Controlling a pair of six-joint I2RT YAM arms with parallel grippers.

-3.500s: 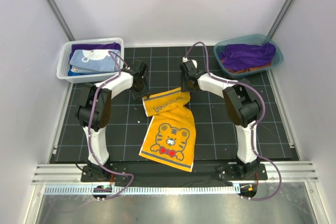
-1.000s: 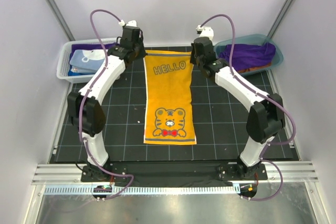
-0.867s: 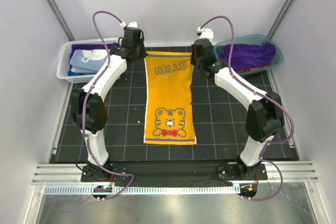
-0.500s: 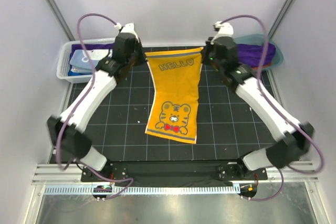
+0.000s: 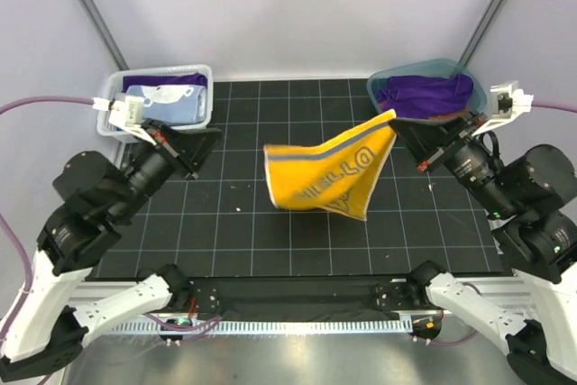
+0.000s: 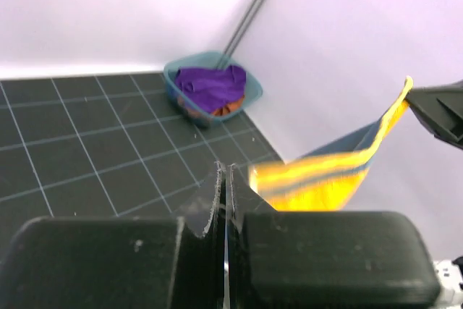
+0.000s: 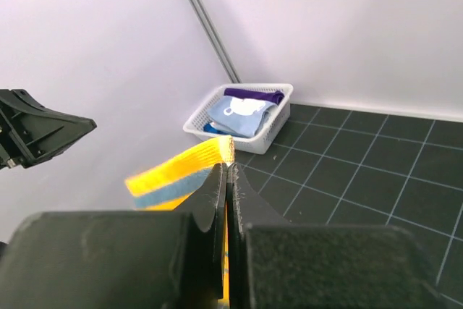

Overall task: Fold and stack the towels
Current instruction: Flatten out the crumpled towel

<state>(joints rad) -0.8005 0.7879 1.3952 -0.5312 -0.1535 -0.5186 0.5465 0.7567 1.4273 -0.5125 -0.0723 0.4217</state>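
Observation:
A yellow-orange towel (image 5: 325, 173) with a navy stripe hangs in the air over the black mat, clear of it. My right gripper (image 5: 399, 125) is shut on its right top corner; that corner pokes out above the closed fingers (image 7: 217, 186) in the right wrist view. The towel's left corner (image 5: 268, 149) hangs free, apart from my left gripper (image 5: 215, 132). In the left wrist view that gripper (image 6: 224, 171) is shut with nothing between its fingers, and the blurred towel (image 6: 318, 179) stretches away on its right. Both arms are raised high.
A white mesh basket (image 5: 113, 123) at the back left holds a folded light blue towel (image 5: 167, 101) and a purple one (image 5: 185, 79). A teal tub (image 5: 374, 87) at the back right holds a crumpled purple towel (image 5: 424, 95). Grey walls close in three sides.
Both arms have swung up and back toward the camera, lifting the towel off the mat. Its left corner has come away from the left gripper, so it hangs from the right gripper alone.

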